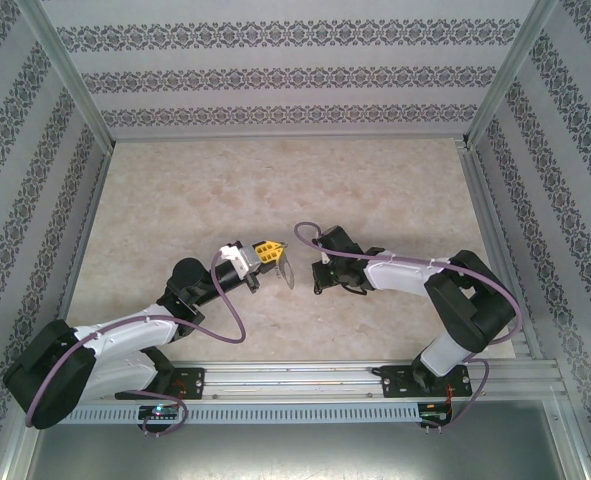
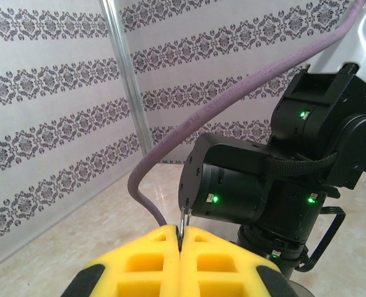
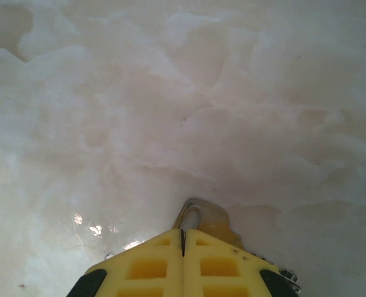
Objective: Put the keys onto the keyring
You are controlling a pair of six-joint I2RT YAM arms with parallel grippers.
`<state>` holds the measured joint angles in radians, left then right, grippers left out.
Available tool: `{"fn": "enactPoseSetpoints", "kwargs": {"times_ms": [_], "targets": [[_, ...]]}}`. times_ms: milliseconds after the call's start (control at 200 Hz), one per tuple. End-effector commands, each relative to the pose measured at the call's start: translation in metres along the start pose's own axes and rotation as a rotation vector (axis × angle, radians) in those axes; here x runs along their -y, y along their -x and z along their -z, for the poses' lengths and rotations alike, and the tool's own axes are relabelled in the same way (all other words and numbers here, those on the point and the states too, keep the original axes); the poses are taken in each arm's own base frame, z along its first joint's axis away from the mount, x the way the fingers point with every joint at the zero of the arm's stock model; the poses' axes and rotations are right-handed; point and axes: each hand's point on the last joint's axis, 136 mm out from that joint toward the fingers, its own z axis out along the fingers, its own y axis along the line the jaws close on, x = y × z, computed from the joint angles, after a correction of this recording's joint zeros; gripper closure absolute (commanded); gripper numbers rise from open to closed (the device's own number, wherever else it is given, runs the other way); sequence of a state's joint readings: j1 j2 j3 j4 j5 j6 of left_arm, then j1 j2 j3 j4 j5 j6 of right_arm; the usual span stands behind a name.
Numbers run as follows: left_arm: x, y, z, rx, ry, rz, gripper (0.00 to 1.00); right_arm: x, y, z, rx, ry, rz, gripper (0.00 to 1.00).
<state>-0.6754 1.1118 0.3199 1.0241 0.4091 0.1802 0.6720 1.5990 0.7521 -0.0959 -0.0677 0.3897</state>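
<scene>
Holding the keyring (image 1: 286, 268) in my closed left hand (image 1: 271, 254), above mid counter (image 1: 275, 170) | my right hand (image 3: 183, 235) pinched shut on a small silver bit (image 3: 192, 216), just right of it

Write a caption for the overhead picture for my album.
Two arms meet over a marble-look table; the left tool, shut, holds the grey keyring near the right arm.

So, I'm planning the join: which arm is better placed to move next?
Right, likely. The right gripper is shut on a small metal loop down at the table and must lift it; the left gripper holds its grey piece aloft.
</scene>
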Motion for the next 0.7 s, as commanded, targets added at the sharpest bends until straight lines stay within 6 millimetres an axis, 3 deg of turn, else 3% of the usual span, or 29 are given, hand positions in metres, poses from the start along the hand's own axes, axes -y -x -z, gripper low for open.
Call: {"fn": "enactPoseSetpoints", "kwargs": {"times_ms": [0, 155, 340, 550, 700], "targets": [[0.003, 0.011, 0.000, 0.045, -0.002, -0.032, 1.00, -0.007, 0.019, 0.023, 0.080, 0.031, -0.001, 1.00], [0.004, 0.009, -0.001, 0.039, -0.008, -0.030, 1.00, -0.020, 0.038, 0.063, 0.203, 0.181, -0.005, 1.00], [0.007, 0.008, -0.006, 0.028, -0.036, -0.027, 1.00, -0.045, 0.054, 0.126, 0.402, 0.430, 0.098, 1.00], [0.010, 0.009, -0.013, 0.020, -0.069, -0.017, 1.00, -0.061, 0.049, 0.188, 0.574, 0.612, 0.232, 1.00], [0.014, 0.009, -0.020, 0.013, -0.093, -0.014, 1.00, -0.069, 0.043, 0.213, 0.630, 0.669, 0.285, 1.00]]}}
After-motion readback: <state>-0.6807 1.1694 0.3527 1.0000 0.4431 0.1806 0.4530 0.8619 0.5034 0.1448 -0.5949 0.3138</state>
